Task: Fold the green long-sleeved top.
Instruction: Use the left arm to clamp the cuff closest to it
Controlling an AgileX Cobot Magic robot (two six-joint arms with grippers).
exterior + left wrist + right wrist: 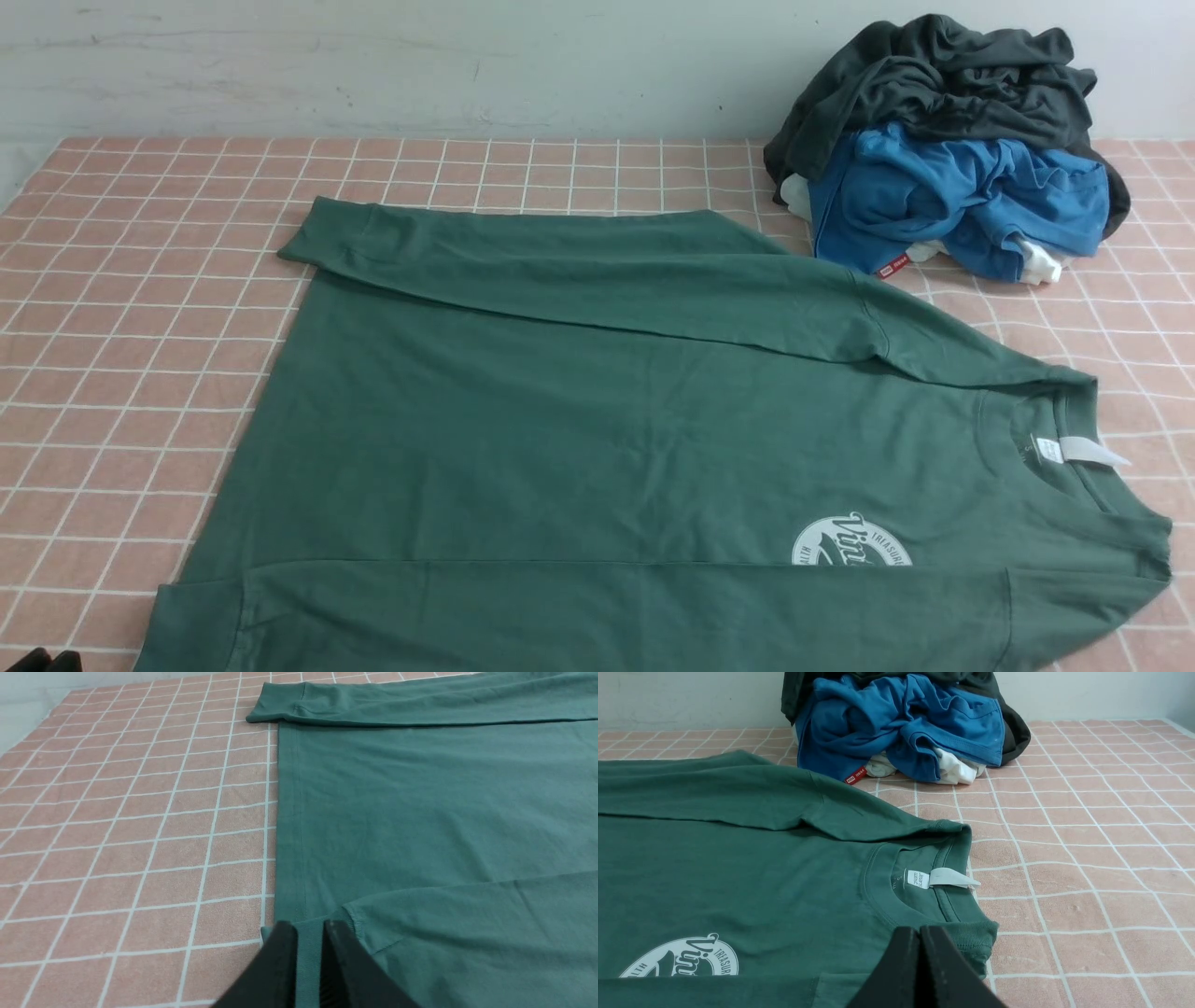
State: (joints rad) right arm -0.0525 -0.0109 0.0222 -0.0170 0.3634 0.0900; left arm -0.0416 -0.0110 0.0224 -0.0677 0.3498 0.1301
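Note:
The green long-sleeved top [597, 420] lies flat and sideways on the checked cloth, with its neck and white label [1074, 451] to the right and its hem to the left. Both sleeves are folded across the body: the far cuff [327, 233] and the near cuff [191, 621] point left. The round white logo [850, 546] is partly covered by the near sleeve. My left gripper [309, 926] hovers by the near cuff, jaws a narrow gap apart and empty; its tips show at the front view's bottom left [42, 661]. My right gripper [920, 928] is shut and empty near the collar [924, 891].
A pile of clothes sits at the back right: a charcoal-grey garment [934, 75] over a bright blue one [952, 187], with some white fabric under them. Pink checked cloth [121, 327] covers the table, and a pale wall stands behind.

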